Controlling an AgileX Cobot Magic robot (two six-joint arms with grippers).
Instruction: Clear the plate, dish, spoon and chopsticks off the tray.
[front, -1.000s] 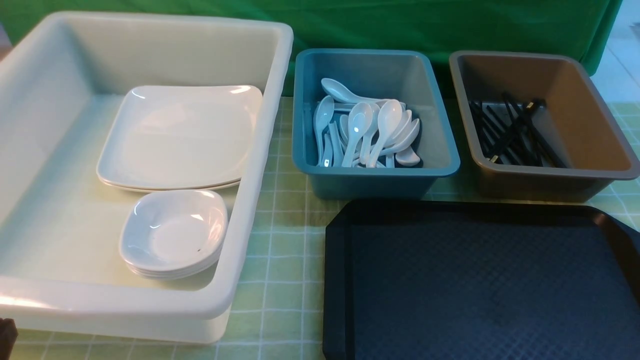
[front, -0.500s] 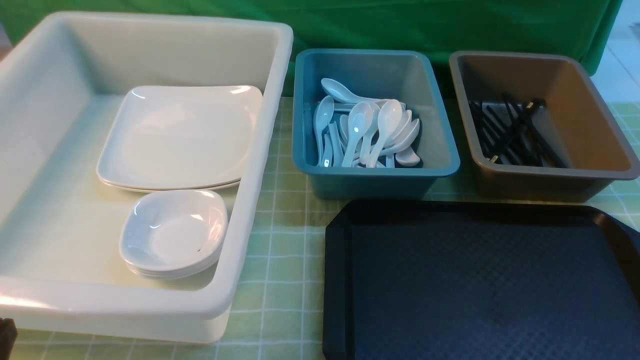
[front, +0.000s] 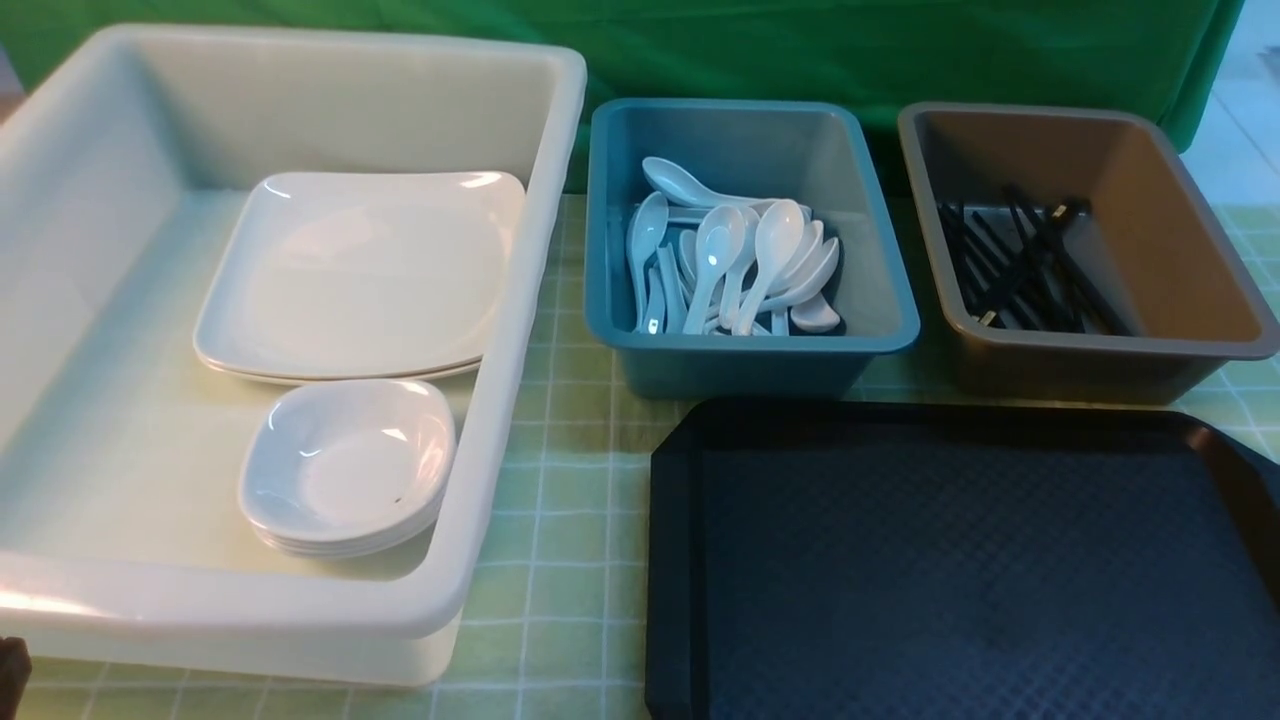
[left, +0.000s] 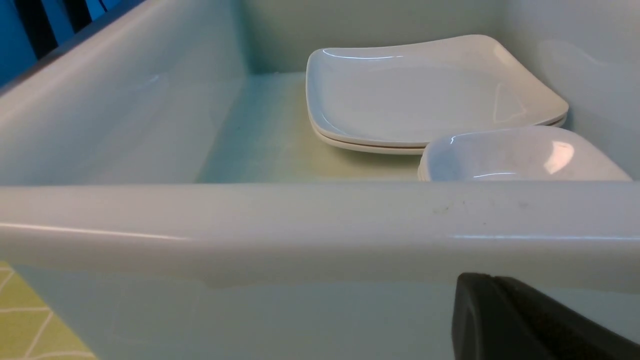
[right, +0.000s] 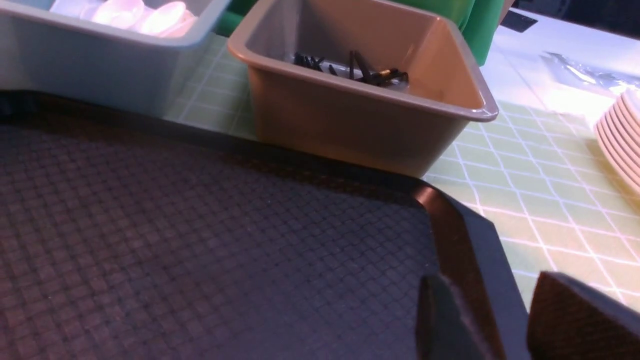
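Observation:
The black tray (front: 960, 580) lies at the front right with nothing on it; it also shows in the right wrist view (right: 200, 240). Two large white plates (front: 360, 270) are stacked in the white bin (front: 520, 330), with a stack of small dishes (front: 345, 465) in front of them. White spoons (front: 735, 260) fill the blue bin. Black chopsticks (front: 1020, 265) lie in the brown-grey bin. My left gripper (left: 475, 285) is shut and empty, low outside the white bin's near wall (left: 300, 215). My right gripper (right: 487, 280) is open and empty, its fingers held higher than the tray's rim.
The blue bin (front: 750, 365) and brown-grey bin (front: 1080, 370) stand just behind the tray. The white bin's tall walls take up the left half. A stack of white plates (right: 620, 135) sits off to the right on the green checked cloth.
The dark tip of my left gripper at the front view's lower left corner has hardly moved. My right gripper has come down and turned. Nothing on the table has moved.

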